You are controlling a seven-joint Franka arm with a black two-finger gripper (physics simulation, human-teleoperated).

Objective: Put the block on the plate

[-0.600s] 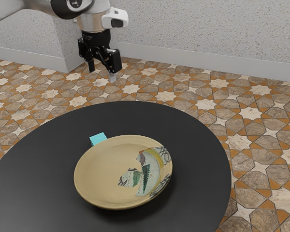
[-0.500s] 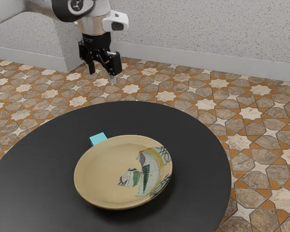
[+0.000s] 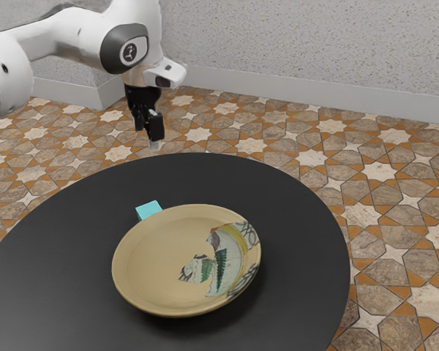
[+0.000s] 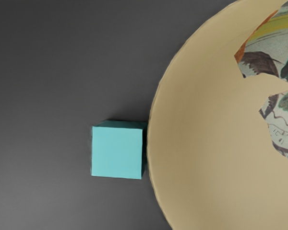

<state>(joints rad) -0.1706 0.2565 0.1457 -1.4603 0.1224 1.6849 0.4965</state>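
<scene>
On the round black tabletop [image 3: 307,219], one shallow, round, tan ceramic plate [image 3: 157,256] sits with its rim inside the table's edge. Its inner surface carries a painted patch [image 3: 227,259] with green leaves and a yellow band, on the side toward the exterior view's right. Outside the plate, one small turquoise cube-shaped block [image 3: 148,210] lies on the table, between the plate's rim and the table's far edge; the wrist view shows it right beside the rim, though whether they touch I cannot tell. Compared with the earlier frames, my black two-finger gripper [image 3: 147,140] hangs lower, nearer in the exterior view to the table's far edge, and my hand has turned; plate and block lie where they did. The gripper's two fingers stand spread, with nothing between them, raised well apart from the block. Counted up: one plate, one block, one table and one gripper.
</scene>
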